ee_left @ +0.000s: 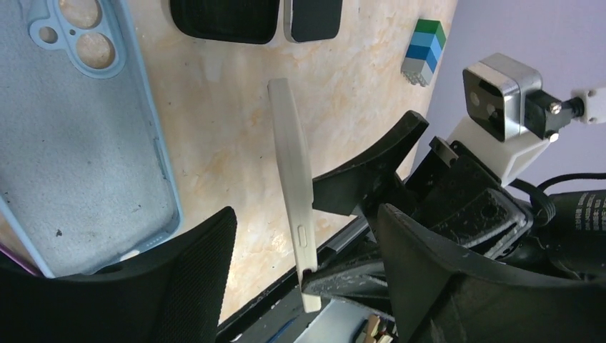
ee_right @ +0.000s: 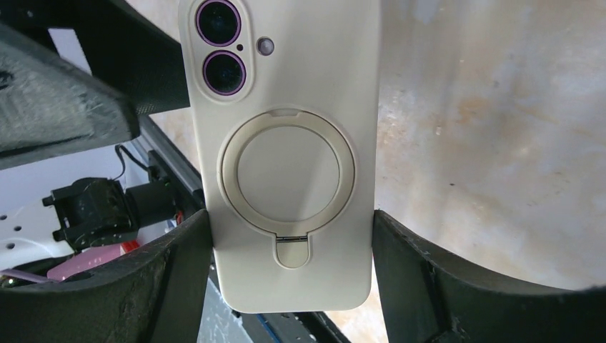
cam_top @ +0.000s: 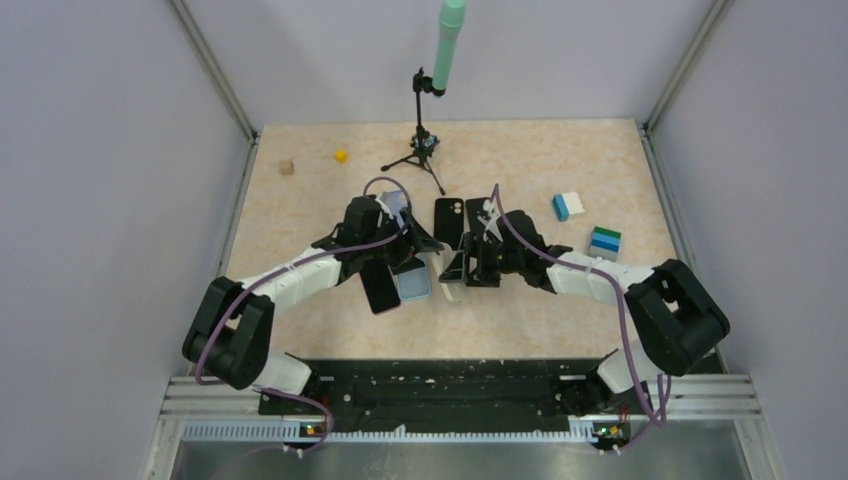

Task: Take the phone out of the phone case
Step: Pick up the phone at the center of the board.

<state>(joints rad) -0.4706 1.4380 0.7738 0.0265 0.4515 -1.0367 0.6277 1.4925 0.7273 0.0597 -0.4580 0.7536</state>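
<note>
The left arm (cam_top: 300, 270) reaches toward 2 o'clock, its left gripper (ee_left: 307, 214) spread wide. The right arm (cam_top: 590, 275) reaches toward 10 o'clock, its right gripper (ee_right: 289, 221) squeezing the phone case (ee_right: 286, 164)

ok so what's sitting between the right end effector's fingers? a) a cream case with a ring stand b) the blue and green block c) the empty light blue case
a: the right wrist view shows the cream case, its ring stand facing the camera, clamped on both sides by the right end effector.
</note>
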